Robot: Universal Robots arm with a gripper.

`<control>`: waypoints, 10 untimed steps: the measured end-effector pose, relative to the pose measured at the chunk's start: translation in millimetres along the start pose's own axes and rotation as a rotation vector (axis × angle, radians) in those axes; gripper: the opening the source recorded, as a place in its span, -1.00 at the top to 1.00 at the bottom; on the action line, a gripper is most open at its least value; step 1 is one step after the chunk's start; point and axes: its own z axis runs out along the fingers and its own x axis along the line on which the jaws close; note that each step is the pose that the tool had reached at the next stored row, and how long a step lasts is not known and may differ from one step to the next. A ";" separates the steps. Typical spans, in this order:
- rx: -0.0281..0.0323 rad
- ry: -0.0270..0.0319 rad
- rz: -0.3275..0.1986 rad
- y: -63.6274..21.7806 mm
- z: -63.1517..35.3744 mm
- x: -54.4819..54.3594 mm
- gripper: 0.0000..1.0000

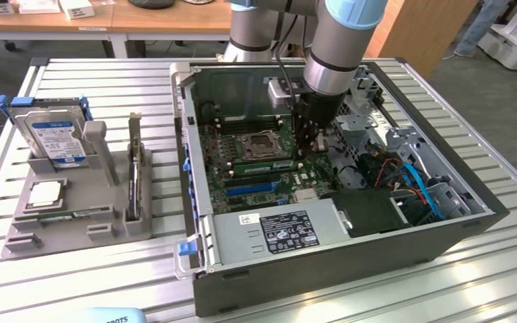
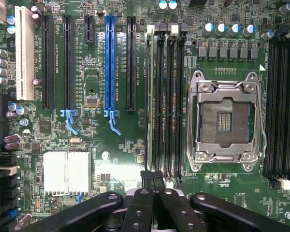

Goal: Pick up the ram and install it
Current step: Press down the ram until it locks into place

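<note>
Black gripper (image 2: pixel 153 186) fingers, pressed tightly together with nothing seen between them, hang just above a green motherboard (image 2: pixel 121 159) inside an open computer case (image 1: pixel 330 269), their tips at the end of a memory slot where a ram (image 2: pixel 149 101) stick sits on edge beside the empty processor socket (image 2: pixel 225 121). On the exterior view's left, a grey tray (image 1: pixel 70 222) holds a hard drive (image 1: pixel 56 138).
</note>
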 end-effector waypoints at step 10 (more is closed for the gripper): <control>-0.0002 0.0004 0.000 0.0 1.1 0.1 0.80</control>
